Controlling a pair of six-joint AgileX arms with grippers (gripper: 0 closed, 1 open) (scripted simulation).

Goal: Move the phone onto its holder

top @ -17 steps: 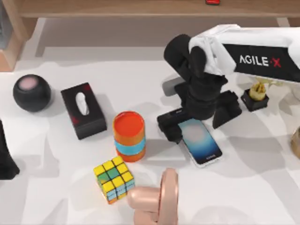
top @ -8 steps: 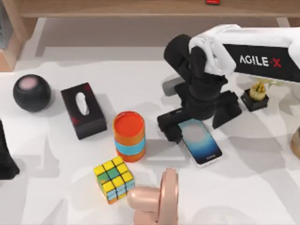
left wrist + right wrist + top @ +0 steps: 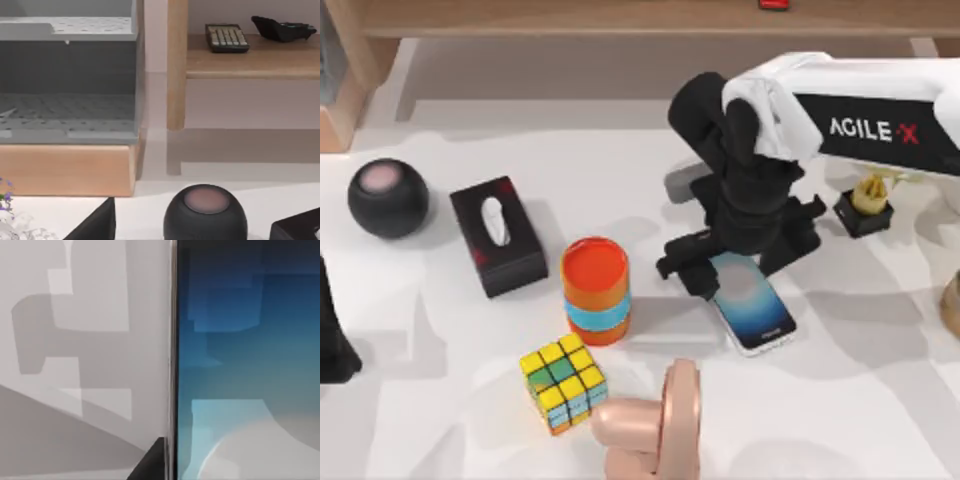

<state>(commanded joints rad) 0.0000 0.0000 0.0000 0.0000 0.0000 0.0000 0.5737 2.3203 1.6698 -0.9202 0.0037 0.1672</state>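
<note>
On the white desk [image 3: 440, 350], right of centre, the right arm [image 3: 860, 110] reaches in from the right edge and bends down over the phone. Its gripper [image 3: 745, 262] sits low over the phone's far end; the two black fingers stand on either side of that end, one at the left [image 3: 682, 262], one at the right [image 3: 798, 232]. The jaws are closed on the phone, gripping it.

The phone [image 3: 752, 300] lies flat, screen up, right of centre on the desk. Its long axis runs from far-left to near-right, the near end pointing toward the near-right corner. In the right wrist view the blue screen [image 3: 250, 365] and its dark edge run beside bare desk surface.

The pink holder [image 3: 655, 425] stands at the near edge, near-left of the phone and apart from it.

The left gripper [image 3: 332, 335] is parked at the left edge.

Other items, left of the phone: black tissue box [image 3: 497, 235], black round speaker [image 3: 387, 197], orange and blue cylinder [image 3: 595, 290], colour cube [image 3: 561, 380]. A small black stand with a yellow figure [image 3: 865, 205] sits at the far right.
</note>
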